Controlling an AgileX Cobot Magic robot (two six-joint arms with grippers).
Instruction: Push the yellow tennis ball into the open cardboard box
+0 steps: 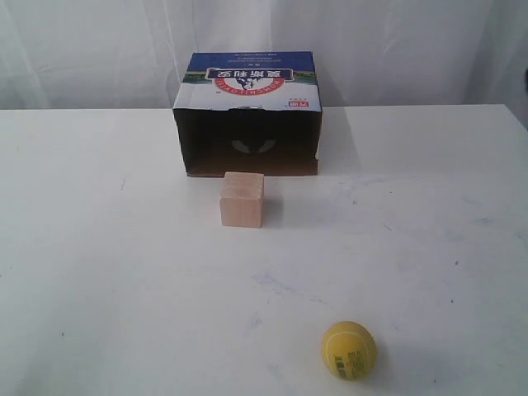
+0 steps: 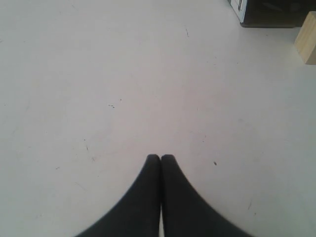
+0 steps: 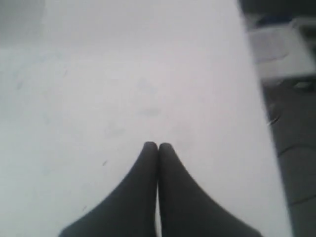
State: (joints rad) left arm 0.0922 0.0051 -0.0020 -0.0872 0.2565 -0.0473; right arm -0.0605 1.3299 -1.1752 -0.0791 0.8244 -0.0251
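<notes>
Black fingers (image 2: 148, 197) of the left gripper (image 2: 160, 157) are pressed tight together with nothing between them, hovering over bare white table (image 2: 98, 74). The right gripper (image 3: 158, 144) is clenched the same way and empty, near the table's edge; what lies beyond that edge is too blurred to name.

Neither gripper touches anything, so the push looks not yet begun, and the step in hand is the approach. The yellow tennis ball (image 1: 349, 350) sits near the front of the table, right of the middle and well apart from the open cardboard box (image 1: 247, 82), which lies at the back with its dark mouth facing forward.

The right gripper seems the likelier one to come in behind the ball on its near side and drive it toward the mouth.

A pale wooden cube (image 1: 242, 199) stands just before the opening, toward its left and middle. The push probably has to aim for the right part of the mouth, or the ball may strike the cube and roll aside.
</notes>
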